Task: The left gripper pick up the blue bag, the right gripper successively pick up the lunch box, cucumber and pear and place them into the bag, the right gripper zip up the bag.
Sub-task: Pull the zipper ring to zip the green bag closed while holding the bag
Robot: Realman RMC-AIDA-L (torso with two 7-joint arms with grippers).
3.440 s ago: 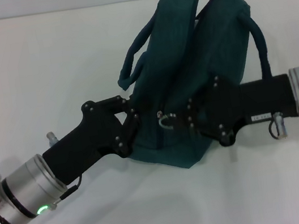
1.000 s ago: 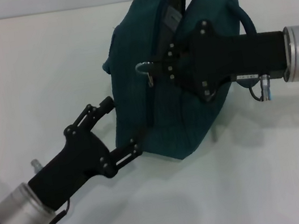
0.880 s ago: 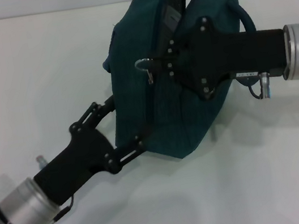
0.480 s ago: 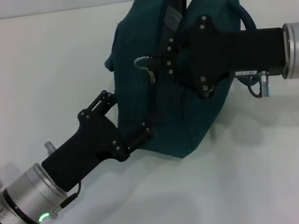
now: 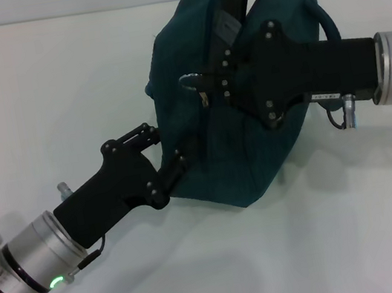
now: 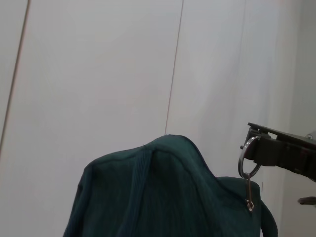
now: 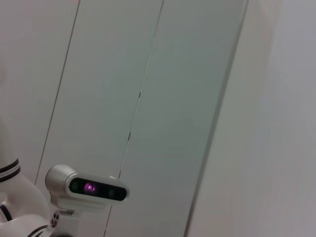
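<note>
Head view: blue bag (image 5: 206, 115) stands tilted on the white counter (image 5: 58, 87), near the far edge, middle-right of the scene. Right gripper (image 5: 214, 83) reaches in from the right across the bag's upper half, fingers pinched on the metal ring pull (image 5: 190, 81) of the zipper, which sits high on the bag's front. Left gripper (image 5: 170, 151) comes from the lower left, jaws part-spread, one finger pressed into the bag's lower left side, the other just off the fabric; no clamp on cloth visible, so it reads as not closed. One rope handle (image 5: 325, 16) loops out behind the right arm. Lunch box, cucumber and pear not visible anywhere. Left wrist view: bag top (image 6: 163, 192) fills the lower part, with the right gripper's black tip (image 6: 276, 150) holding the ring pull (image 6: 247, 160), a small tab dangling below it. Right wrist view: only wall panels and the left arm's wrist camera (image 7: 86, 188); no bag, no fingers seen.
</note>
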